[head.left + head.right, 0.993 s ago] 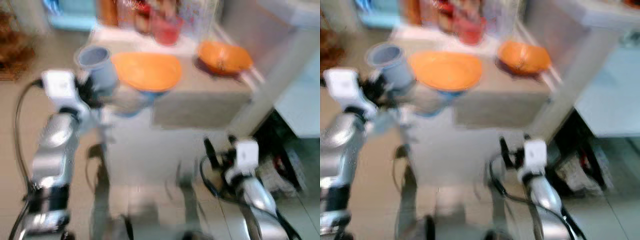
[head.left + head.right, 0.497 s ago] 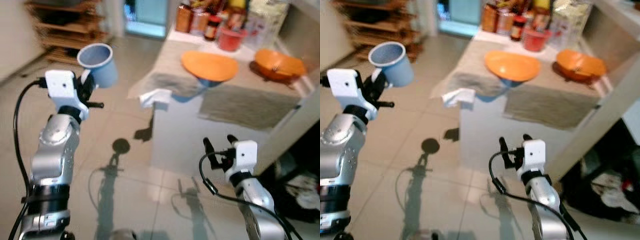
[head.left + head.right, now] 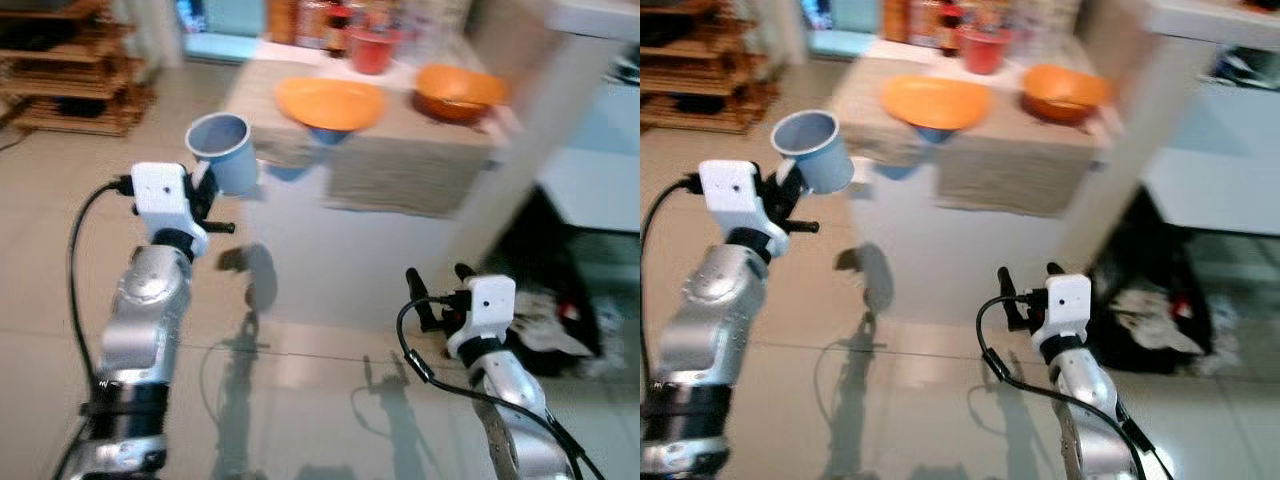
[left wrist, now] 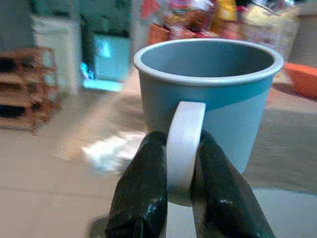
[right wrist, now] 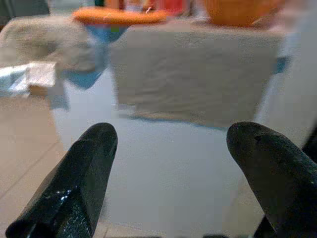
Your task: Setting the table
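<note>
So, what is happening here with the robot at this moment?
The robot stands on the tiled floor before a table covered with beige cloth. Its left gripper is shut on the white handle of a light blue mug with a white rim, held upright in the air, short of the table. On the table lie an orange plate, an orange bowl and a red cup among jars. The right gripper hangs open and holds nothing.

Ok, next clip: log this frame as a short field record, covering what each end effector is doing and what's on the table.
left end effector: shut on the white handle of the blue mug, held upright short of the table
right end effector: open, holding nothing, low before the table
table: grey cloth hanging over its front
on table: orange plate, orange bowl, red cup
</note>
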Motion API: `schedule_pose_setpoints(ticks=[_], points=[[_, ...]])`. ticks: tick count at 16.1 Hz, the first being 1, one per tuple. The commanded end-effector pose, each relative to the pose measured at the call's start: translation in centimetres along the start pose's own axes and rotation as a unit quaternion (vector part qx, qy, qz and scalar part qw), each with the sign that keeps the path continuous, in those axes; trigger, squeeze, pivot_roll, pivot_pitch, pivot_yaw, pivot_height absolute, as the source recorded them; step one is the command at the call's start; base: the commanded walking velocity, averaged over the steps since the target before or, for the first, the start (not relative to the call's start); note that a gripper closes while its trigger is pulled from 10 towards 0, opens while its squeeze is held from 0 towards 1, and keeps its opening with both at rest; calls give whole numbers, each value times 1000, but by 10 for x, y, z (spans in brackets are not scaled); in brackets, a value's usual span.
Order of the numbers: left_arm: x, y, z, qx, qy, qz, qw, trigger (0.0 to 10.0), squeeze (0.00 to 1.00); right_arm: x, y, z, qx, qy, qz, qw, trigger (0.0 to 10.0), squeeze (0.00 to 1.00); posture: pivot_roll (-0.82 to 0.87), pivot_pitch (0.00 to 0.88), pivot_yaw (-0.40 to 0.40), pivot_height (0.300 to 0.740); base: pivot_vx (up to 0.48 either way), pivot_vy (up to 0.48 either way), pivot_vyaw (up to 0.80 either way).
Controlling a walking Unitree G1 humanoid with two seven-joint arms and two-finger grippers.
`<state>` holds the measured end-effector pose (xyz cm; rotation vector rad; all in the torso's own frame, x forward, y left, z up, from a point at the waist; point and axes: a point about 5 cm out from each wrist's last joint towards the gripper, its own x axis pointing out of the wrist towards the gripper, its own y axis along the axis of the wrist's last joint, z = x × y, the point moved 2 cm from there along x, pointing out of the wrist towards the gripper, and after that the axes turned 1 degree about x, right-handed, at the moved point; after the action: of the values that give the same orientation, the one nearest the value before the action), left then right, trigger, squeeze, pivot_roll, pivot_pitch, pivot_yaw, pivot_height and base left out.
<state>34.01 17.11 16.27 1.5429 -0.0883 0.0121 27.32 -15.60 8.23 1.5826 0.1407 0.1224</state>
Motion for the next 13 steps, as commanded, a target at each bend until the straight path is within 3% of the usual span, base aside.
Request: schedule_pose_setpoints(ticks=[1,3,5,8,10,13], points=[[1,-9,22,-6,-28,-13,1000,0,0,2,11,6,2,-3,18,1000,10000,0,-18,0,-8,740,0,-480,0],[-1,-13,35,-3,-46,-21,999,0,0,6,23,10,22,8,22,999,10000,0,-30,0,2,740,0,-480,0],[0,-15,42,2,-60,-27,998,0,0,3,36,9,24,60,23,998,10000,0,-43,0,5,740,0,-480,0],[3,-15,59,12,-80,-24,996,0,0,0,32,18,5,45,14,999,10000,0,-62,0,6,740,0,-480,0],[6,-13,60,17,-77,-22,997,0,0,-1,26,18,-13,22,4,1000,10000,0,-70,0,12,740,0,-480,0],[17,-16,41,25,-39,-32,998,0,0,-7,9,15,9,-19,-18,1000,10000,0,-79,0,24,740,0,-480,0]])
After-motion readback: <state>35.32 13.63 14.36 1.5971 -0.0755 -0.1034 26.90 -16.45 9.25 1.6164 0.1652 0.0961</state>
